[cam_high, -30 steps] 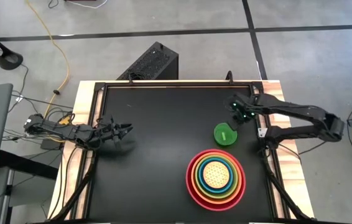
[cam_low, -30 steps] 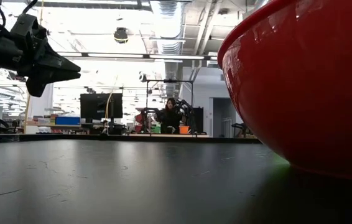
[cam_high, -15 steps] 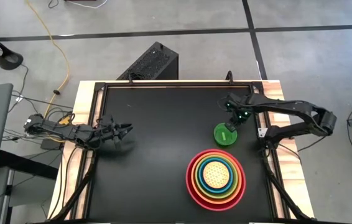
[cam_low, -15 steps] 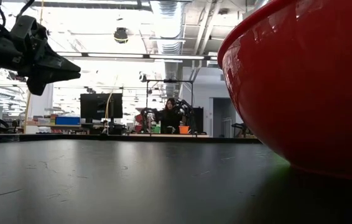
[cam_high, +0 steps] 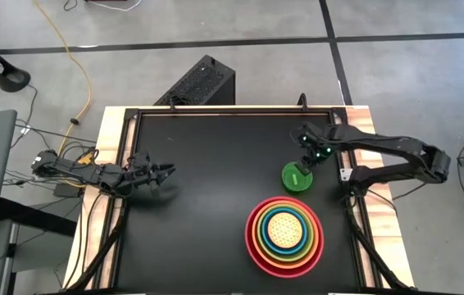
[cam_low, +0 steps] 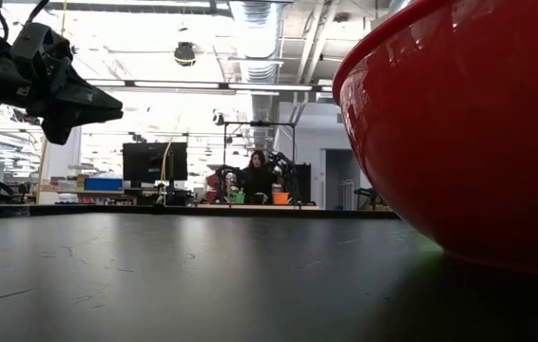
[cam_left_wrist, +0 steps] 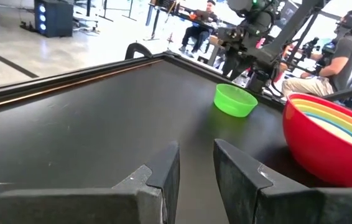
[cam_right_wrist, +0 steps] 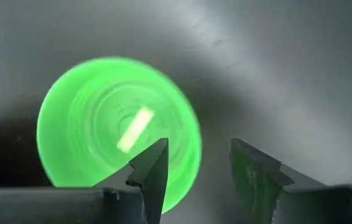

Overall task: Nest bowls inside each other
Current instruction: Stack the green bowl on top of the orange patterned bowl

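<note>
Five bowls sit nested in one stack [cam_high: 284,232] on the black table [cam_high: 207,213], toward five o'clock from its middle in the overhead view: red outermost, then orange, lime, blue, with the speckled yellow one at the centre. The sixth, the small green bowl [cam_high: 296,177], stands alone on the table just beside the stack, at about twelve o'clock from it and not touching it. The right gripper [cam_high: 307,161] hangs directly over that bowl's rim on the one o'clock side; its wrist camera shows the two fingers [cam_right_wrist: 151,168] parted to a moderate gap, one over the bowl's inside and one beyond its edge, holding nothing. The left gripper [cam_high: 164,172] waits near the table's nine o'clock edge, raised off the surface, its fingers [cam_left_wrist: 163,168] a narrow gap apart and empty.
</note>
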You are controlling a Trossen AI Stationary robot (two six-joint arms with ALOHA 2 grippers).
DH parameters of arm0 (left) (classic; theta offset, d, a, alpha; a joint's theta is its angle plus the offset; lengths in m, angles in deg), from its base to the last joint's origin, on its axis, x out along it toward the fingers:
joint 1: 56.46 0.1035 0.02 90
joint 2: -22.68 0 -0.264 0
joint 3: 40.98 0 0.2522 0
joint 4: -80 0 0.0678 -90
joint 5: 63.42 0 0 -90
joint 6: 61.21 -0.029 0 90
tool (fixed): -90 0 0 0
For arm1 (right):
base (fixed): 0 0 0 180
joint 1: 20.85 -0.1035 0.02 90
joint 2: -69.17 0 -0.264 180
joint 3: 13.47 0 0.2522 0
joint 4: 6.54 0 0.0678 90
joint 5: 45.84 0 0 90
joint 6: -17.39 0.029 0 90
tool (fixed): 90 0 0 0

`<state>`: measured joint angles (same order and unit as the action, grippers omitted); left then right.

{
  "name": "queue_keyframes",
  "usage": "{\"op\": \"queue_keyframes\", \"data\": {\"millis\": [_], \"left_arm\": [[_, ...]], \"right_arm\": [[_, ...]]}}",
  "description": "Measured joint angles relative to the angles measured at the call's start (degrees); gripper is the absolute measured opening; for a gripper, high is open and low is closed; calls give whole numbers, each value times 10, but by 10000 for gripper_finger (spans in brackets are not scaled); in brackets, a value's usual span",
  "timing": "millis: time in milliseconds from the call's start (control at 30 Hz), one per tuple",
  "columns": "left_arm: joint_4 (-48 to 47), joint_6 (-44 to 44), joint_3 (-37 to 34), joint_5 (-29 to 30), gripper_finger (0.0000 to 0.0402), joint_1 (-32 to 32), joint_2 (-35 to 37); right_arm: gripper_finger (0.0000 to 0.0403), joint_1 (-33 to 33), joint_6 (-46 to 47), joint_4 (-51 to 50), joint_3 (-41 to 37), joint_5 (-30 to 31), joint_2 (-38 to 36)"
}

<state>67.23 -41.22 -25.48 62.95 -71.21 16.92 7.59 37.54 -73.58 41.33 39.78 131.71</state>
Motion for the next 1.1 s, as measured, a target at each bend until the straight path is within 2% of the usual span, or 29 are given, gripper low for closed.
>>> {"op": "queue_keyframes", "data": {"millis": [133, 233, 333, 533, 700, 933, 1100], "left_arm": [[0, -1, 0, -1, 87, 0, 0], [0, -7, 0, -1, 87, 0, 0], [0, -7, 0, -1, 87, 0, 0], [0, -7, 0, -2, 87, 0, 0], [0, -17, 0, -2, 87, 0, 0], [0, -31, 0, -2, 87, 0, 0], [0, -45, 0, 0, 87, 0, 0]], "right_arm": [[185, -29, 11, -1, -21, -2, 13], [185, -42, 23, 5, -29, 21, 24], [185, -46, 27, 20, -33, 42, 33], [175, -44, 28, 52, -39, 41, 57], [128, -36, 25, 63, -39, 41, 91], [19, -22, 11, 66, -39, 38, 116], [13, 5, 4, 36, -14, 42, 97]]}}
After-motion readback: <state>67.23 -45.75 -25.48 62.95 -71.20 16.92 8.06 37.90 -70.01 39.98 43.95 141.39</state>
